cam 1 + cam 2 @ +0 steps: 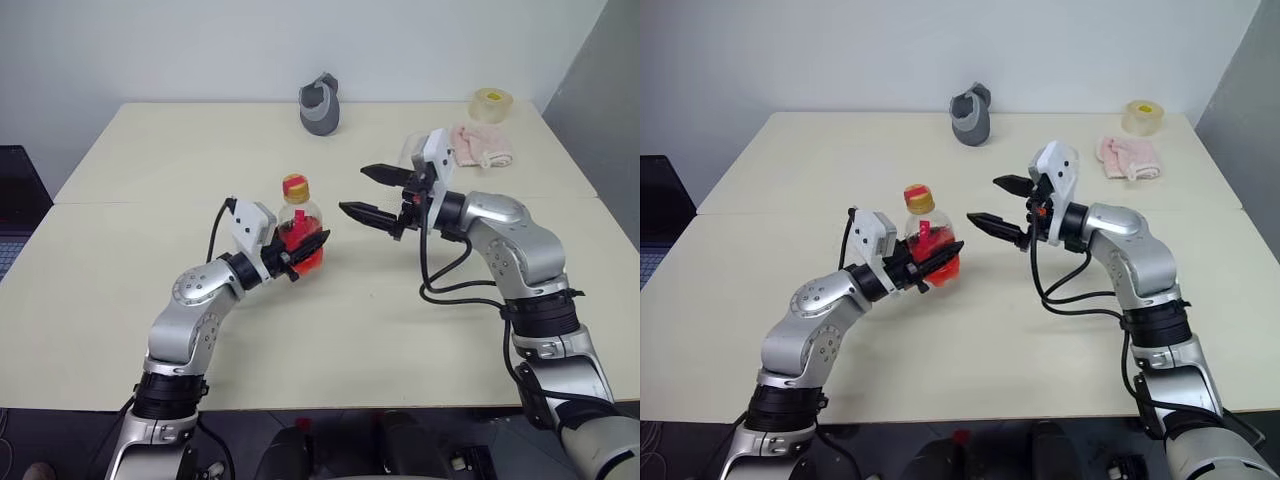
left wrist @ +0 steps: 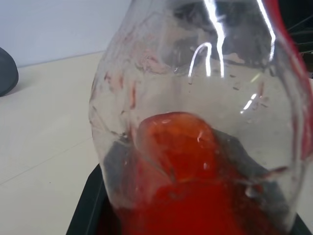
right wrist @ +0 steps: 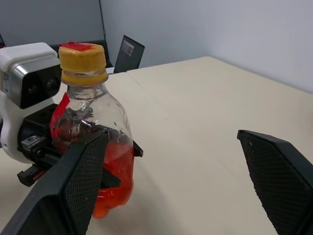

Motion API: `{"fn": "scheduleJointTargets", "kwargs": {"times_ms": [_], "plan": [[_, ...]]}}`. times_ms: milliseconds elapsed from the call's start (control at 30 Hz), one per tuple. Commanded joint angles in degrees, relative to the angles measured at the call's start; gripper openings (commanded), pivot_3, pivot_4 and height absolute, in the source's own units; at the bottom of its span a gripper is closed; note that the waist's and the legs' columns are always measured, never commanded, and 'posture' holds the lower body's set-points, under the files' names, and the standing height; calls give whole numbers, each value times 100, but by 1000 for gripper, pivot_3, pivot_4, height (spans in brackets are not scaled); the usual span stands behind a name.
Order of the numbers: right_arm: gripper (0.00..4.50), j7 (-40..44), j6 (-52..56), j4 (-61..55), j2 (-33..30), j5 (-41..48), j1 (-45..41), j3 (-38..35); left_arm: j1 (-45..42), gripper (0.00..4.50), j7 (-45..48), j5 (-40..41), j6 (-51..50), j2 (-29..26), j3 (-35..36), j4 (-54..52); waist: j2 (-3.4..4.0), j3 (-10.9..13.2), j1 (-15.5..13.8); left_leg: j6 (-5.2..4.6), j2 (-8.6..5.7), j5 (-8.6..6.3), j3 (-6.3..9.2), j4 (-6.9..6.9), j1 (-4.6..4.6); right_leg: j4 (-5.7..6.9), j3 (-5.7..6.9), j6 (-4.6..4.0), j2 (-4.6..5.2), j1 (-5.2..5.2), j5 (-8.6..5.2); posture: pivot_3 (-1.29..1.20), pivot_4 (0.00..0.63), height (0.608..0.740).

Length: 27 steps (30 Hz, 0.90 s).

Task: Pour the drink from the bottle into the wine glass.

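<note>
- Table [image 1: 400, 330], wide and cream-coloured, shows in the two head views.
- The head views show things at the far edge: a grey rounded holder [image 1: 321, 104], a pale yellow roll of tape [image 1: 491, 105] and a pink crumpled cloth [image 1: 483, 146].
- In the left eye view, a bit of clear glass [image 1: 411, 150] peeks out behind the right end effector, beside the pink cloth. Too little of it shows to tell its shape.
- The left wrist view is very close up. It shows the small clear plastic bottle [image 2: 195, 122] with the bright red drink [image 2: 186, 196] low inside it.
- The right wrist view shows the yellow-and-red cap [image 3: 82, 62] sitting on the bottle.
- The left end effector [image 1: 305, 250] is closed tight around the round body of the bottle. The bottle is held upright above the middle of the table.
- The right end effector [image 1: 372, 193] has its two black fingers spread wide apart and holds nothing. It sits just beside the bottle, apart from it, and points at it.
</note>
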<state>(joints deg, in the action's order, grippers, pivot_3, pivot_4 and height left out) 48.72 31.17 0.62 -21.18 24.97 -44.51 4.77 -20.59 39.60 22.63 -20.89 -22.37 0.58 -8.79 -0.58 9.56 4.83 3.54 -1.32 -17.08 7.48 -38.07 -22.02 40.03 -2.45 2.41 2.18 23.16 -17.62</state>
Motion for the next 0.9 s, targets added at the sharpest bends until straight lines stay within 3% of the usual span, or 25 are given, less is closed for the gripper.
{"fn": "scheduleJointTargets", "kwargs": {"times_ms": [33, 467, 900], "plan": [[4500, 23, 94, -395, 169, 284, -128, -69, -102, 1788, 35, 106, 99, 10, 63, -253, 0, 0, -2, 0, 0, 0, 0, 0, 0, 0, 0, 0, 0, 0, 0, 0, 150, 740], [4500, -355, -149, -178, 1270, 146, -630, 297, -182, 1788, 100, 41, 109, 181, -154, -179, 0, 0, -8, 1, -3, 1, 3, -1, 1, 0, 2, 0, 1, 0, 0, 0, 150, 740], [4500, -534, -628, 498, 1224, -354, -851, 224, -111, 1788, 103, 78, 60, 117, -120, -270, 0, 0, -7, 1, -2, 1, 3, -1, 0, 1, 2, 0, 1, 2, 0, 0, 150, 740]]}}
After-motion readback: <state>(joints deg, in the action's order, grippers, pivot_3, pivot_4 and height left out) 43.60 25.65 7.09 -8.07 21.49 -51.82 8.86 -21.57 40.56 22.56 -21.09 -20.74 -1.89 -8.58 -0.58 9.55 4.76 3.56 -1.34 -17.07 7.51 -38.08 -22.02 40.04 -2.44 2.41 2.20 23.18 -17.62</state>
